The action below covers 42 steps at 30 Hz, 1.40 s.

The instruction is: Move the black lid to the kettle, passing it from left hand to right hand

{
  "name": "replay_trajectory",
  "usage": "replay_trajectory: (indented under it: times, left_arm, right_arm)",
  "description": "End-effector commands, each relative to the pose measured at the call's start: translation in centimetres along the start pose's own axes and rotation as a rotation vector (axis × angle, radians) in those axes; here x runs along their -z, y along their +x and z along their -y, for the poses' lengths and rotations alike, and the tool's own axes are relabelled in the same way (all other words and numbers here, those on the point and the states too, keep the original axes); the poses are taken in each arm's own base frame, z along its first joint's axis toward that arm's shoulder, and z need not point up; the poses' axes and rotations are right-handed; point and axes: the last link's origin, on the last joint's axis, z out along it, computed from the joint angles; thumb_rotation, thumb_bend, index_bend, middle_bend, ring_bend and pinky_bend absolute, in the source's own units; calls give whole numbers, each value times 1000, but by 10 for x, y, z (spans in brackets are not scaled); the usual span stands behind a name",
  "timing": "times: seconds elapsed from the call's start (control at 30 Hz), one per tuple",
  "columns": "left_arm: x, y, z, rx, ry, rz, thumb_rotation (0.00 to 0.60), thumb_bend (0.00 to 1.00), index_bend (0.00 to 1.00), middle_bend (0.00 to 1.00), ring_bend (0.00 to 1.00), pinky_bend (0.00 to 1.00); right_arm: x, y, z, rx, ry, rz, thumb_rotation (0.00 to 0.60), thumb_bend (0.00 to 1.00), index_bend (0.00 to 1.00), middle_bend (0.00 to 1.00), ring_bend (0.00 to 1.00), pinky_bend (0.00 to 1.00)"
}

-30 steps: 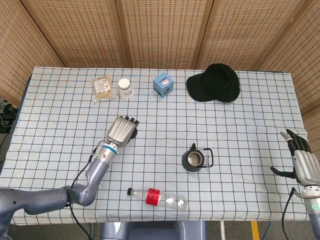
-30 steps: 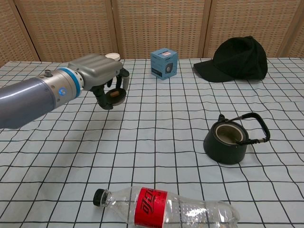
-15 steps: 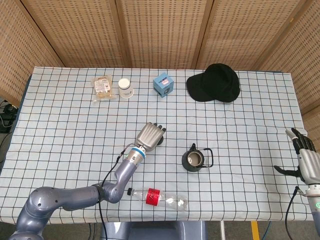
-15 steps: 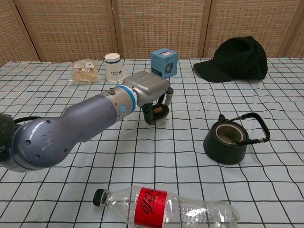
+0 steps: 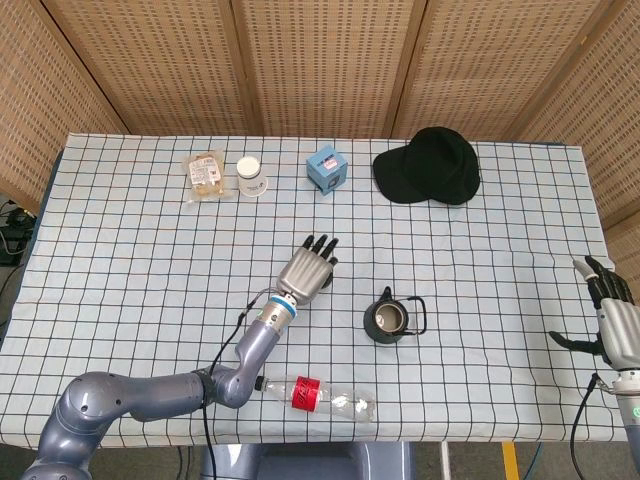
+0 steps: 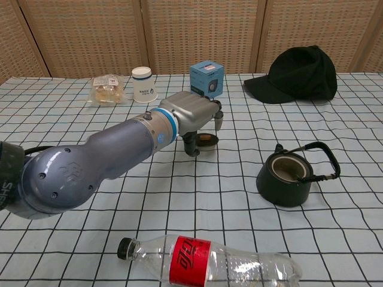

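Note:
The black lid [image 6: 204, 140], brown on top, lies on the checked cloth just under my left hand [image 6: 194, 116]; the head view hides it beneath that hand [image 5: 308, 268]. The other fingers are stretched out and apart above the lid, and the thumb and index finger hang down beside it. The lidless black kettle [image 5: 388, 320] [image 6: 286, 176] stands upright to the right of the hand, handle tipped to its right. My right hand [image 5: 612, 320] hovers at the table's right edge with its fingers apart and holds nothing; the chest view does not show it.
A plastic bottle [image 5: 320, 393] [image 6: 209, 263] lies near the front edge. Along the back stand a snack packet [image 5: 206, 173], a white cup [image 5: 251, 176], a blue box [image 5: 326, 168] and a black cap [image 5: 430, 165].
My left hand carried the lid rightward to the middle of the table, lowered it and spread its fingers off it. The right hand shifted slightly right.

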Motion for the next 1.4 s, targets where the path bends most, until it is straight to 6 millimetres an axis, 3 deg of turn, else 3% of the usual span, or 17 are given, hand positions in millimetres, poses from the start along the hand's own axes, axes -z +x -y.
replay_trajectory:
  times: [0.03, 0.27, 0.4, 0.57, 0.63, 0.67, 0.97, 1.03, 1.2, 1.37, 1.4]
  left_arm:
    - [5, 2, 10, -19, 20, -11, 600, 215, 99, 0, 0, 9]
    - [21, 5, 38, 18, 68, -23, 600, 178, 49, 0, 0, 0]
    - [50, 4, 68, 60, 116, -41, 600, 178, 50, 0, 0, 0]
    - [114, -4, 128, 76, 279, -74, 600, 178, 52, 0, 0, 0]
    - [132, -5, 141, 88, 316, -79, 600, 178, 52, 0, 0, 0]
    - [152, -5, 157, 95, 371, -90, 600, 178, 52, 0, 0, 0]
    - [263, -19, 206, 136, 539, -153, 600, 178, 57, 0, 0, 0]
    - [277, -22, 211, 146, 553, -160, 600, 178, 57, 0, 0, 0]
    - [298, -29, 225, 187, 574, -158, 600, 178, 60, 0, 0, 0]
    - [302, -22, 236, 225, 590, -188, 600, 178, 65, 0, 0, 0]
    - [303, -20, 239, 235, 593, -196, 600, 178, 65, 0, 0, 0]
  right_arm:
    - [0, -1, 1, 5, 2, 1, 600, 227, 93, 0, 0, 0]
    - [1, -3, 3, 27, 4, 5, 600, 228, 94, 0, 0, 0]
    - [2, -7, 4, 45, 1, 11, 600, 228, 93, 0, 0, 0]
    - [2, -12, 9, 80, 6, 9, 600, 226, 94, 0, 0, 0]
    - [3, -14, 10, 86, 8, 9, 600, 218, 94, 0, 0, 0]
    - [3, -16, 12, 89, 11, 15, 600, 205, 94, 0, 0, 0]
    - [1, -26, 22, 99, 23, 18, 600, 149, 94, 0, 0, 0]
    - [1, -29, 24, 92, 21, 12, 600, 146, 94, 0, 0, 0]
    - [-13, -26, 50, 129, 69, -28, 600, 142, 94, 0, 0, 0]
    - [-37, -18, 101, 140, 162, -85, 600, 142, 131, 0, 0, 0]
    - [-44, -18, 118, 132, 200, -102, 600, 142, 140, 0, 0, 0]
